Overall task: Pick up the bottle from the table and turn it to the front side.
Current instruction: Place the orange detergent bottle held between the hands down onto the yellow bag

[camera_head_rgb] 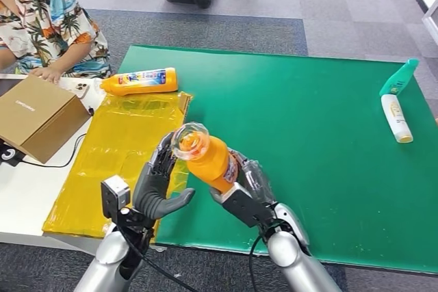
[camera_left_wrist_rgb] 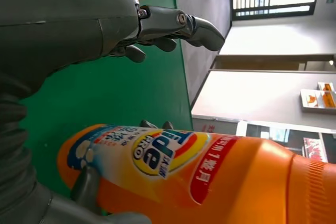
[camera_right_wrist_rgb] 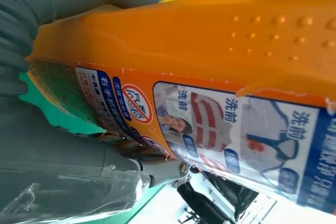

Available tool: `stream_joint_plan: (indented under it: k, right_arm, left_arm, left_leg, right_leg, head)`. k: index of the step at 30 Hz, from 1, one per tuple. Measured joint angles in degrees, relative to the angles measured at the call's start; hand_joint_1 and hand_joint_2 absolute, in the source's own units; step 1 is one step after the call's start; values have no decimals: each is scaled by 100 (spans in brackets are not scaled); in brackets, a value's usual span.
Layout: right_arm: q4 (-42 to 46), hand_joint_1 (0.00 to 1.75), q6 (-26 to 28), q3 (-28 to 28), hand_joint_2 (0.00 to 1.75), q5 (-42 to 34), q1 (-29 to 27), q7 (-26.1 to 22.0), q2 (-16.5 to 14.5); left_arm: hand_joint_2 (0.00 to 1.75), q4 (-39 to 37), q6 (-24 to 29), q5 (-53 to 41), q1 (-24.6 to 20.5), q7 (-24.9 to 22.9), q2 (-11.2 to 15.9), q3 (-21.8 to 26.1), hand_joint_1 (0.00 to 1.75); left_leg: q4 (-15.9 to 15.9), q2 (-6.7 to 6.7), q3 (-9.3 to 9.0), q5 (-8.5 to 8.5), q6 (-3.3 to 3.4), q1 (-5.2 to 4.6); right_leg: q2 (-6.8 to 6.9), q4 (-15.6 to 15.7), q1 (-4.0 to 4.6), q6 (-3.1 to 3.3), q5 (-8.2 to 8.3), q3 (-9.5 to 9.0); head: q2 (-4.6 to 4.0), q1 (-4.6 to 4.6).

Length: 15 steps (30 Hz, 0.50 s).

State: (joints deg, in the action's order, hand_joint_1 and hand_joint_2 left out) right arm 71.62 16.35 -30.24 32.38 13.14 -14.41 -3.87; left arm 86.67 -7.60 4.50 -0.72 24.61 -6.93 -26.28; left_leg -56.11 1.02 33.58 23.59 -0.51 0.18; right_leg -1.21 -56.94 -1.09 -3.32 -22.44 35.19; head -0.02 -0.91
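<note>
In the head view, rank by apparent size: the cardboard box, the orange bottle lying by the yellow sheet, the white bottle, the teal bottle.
1. cardboard box
2. orange bottle lying by the yellow sheet
3. white bottle and teal bottle: near alike, unranked.

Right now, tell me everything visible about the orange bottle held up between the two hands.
The orange bottle looks like glossy plastic, with a clear cap pointing up toward the head camera. It is lifted off the green mat and tilted. The right hand grips its lower body. The left hand is at the cap end, fingers spread, with at least one finger against the bottle. The left wrist view shows a colourful logo label; the right wrist view shows a printed instruction label and raised dots on the side.
</note>
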Motion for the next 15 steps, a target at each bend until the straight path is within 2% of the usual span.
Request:
stream_joint_plan:
  k: [15]
  right_arm:
    - [-712,175,207,-323,175,1025,159,153,4]
  left_arm:
    - [175,66,29,-179,-114,-45,103,-114,0]
  left_leg:
    - [0,0,1,0,0,0]
  right_leg:
    - [0,0,0,0,0,1]
  head:
    - [1,1]
